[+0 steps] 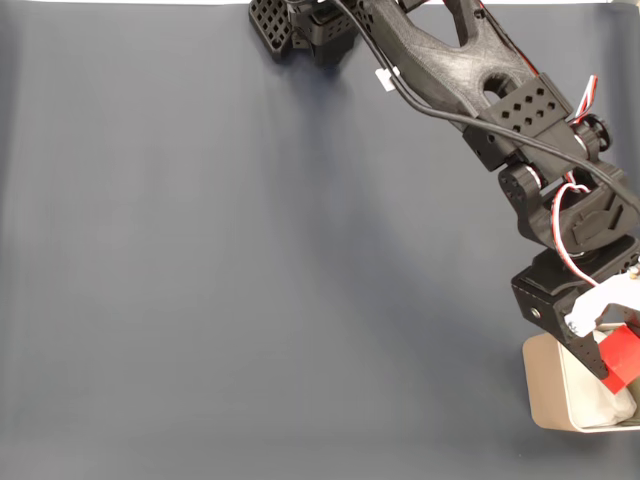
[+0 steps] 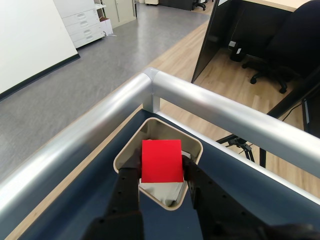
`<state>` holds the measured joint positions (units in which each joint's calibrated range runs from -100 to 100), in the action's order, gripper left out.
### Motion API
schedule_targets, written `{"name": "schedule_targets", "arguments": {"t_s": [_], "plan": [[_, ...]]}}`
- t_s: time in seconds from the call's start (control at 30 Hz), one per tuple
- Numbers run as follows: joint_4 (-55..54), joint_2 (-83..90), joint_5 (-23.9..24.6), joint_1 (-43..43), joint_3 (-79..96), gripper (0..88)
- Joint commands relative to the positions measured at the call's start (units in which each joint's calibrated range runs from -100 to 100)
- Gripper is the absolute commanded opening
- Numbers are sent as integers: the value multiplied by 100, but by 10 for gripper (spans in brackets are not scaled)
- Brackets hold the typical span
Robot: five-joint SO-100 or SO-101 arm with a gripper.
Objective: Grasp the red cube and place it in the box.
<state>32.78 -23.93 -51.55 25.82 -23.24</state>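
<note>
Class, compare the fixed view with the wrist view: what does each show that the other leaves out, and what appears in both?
Fixed view alone: the long black arm with its cables, stretching across the wide dark table from the top edge to the lower right corner.

Wrist view alone: the silver rail around the table corner, and the room beyond, with a wooden floor and an office chair.

Both: the claw shut on the red cube, held above the box, also seen in the fixed view.

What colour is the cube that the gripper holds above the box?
Bright red. The red cube shows best in the wrist view, between the black fingers.
</note>
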Motion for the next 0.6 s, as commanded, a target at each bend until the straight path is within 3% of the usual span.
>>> {"name": "schedule_targets", "arguments": {"t_s": [0.0, 0.17, 0.33, 0.57], "plan": [[-130, 53, 88, -11, -350, 122], [-253, 62, 151, -18, -322, 305], [-302, 88, 117, -25, -277, 378], [-327, 96, 54, -25, -277, 406]]}}
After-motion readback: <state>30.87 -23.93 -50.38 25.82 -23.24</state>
